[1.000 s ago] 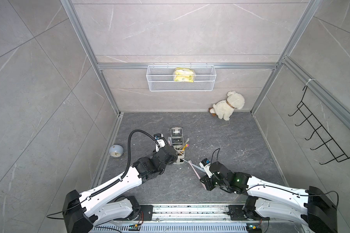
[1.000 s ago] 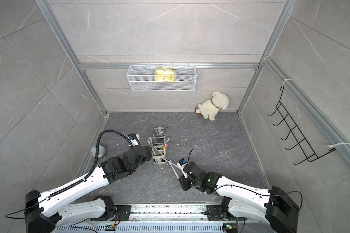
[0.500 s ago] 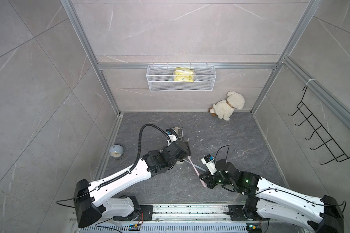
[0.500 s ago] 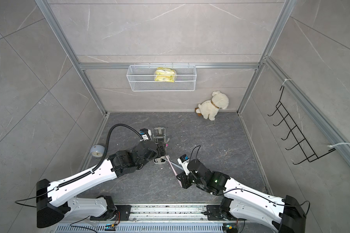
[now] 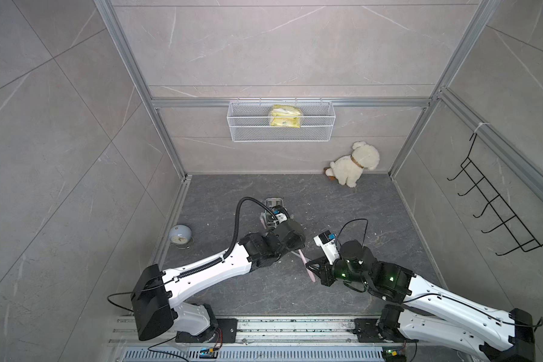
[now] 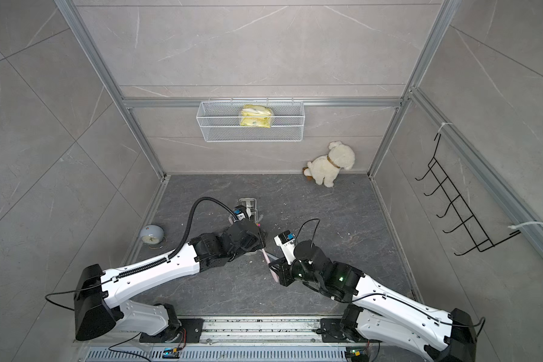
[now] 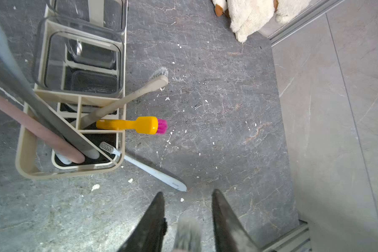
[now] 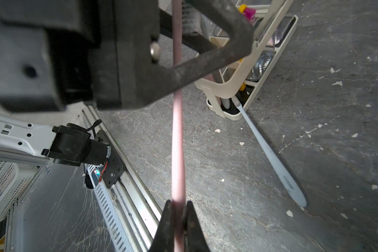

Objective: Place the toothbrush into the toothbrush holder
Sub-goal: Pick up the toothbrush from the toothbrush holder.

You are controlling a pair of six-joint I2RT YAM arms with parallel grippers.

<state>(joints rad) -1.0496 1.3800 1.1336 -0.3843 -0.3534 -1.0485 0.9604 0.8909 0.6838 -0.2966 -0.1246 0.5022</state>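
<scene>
Lettering on pale blue brush [image 8: 289,183] handle, too small to read; its head propped on toothbrush holder [image 7: 26,152] corner. Print on yellow packet [image 5: 285,116] in wire basket [image 5: 248,131], illegible. Inside holder: clear cups [image 7: 42,61] empty; yellow brush [image 7: 140,124], beige brush [image 7: 127,98] leaning out of middle slots; pinkish handle [image 7: 31,125], dark grey handle [image 7: 52,117] in end slot. Right gripper [image 8: 178,204] clenched on pink toothbrush [image 8: 177,141], just beside holder, outside it. Left gripper [image 7: 188,192]: jaws apart, grey blur between, grasp impossible to tell.

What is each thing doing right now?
right tool, shut on pink toothbrush
left tool, open
pink toothbrush, held up outside toothbrush holder
toothbrush holder, upright
light blue toothbrush, head on holder rim, handle on floor
yellow brush, tilted in holder
beige toothbrush, tilted in holder
</scene>
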